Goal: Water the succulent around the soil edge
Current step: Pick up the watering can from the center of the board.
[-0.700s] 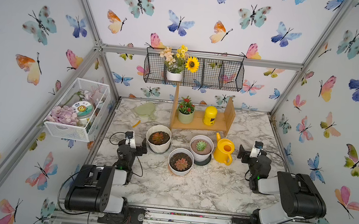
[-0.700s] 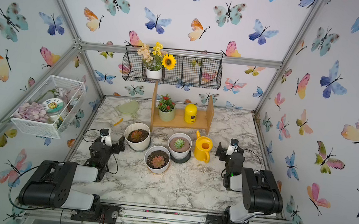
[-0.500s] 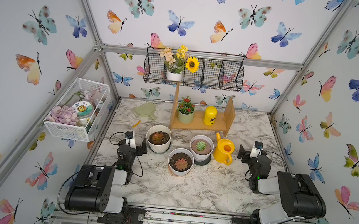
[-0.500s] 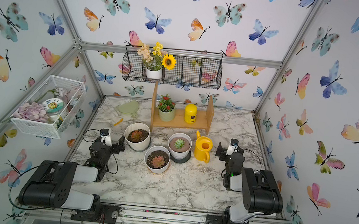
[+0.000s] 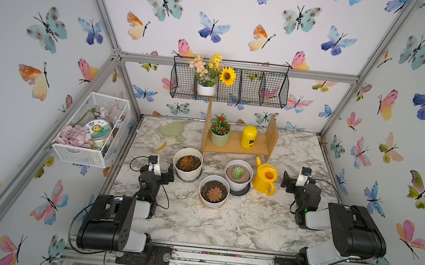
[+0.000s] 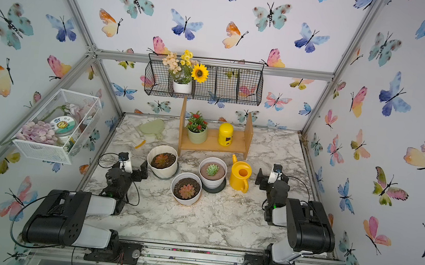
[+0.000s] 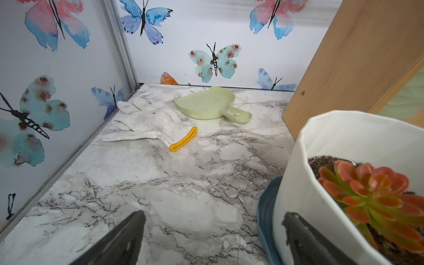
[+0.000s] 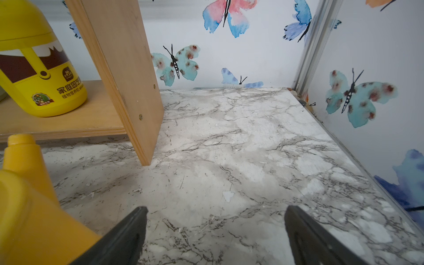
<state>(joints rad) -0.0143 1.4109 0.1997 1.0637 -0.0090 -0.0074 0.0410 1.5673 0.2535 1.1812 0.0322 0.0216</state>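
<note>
Succulent (image 5: 186, 162), a reddish-brown and green rosette, sits in its cream ribbed pot (image 5: 186, 175) at the far left of the three-pot cluster on the marble table (image 5: 223, 225). The soil edge (image 5: 195, 160) shows as a dark ring inside the rim. The left gripper (image 5: 170, 174) sits low just left of the pot, jaws wide apart; whether a finger touches the pot wall I cannot tell. The right gripper (image 5: 285, 180), also spread wide and empty, is well right of the plant, beside the yellow watering can (image 5: 264, 179).
</note>
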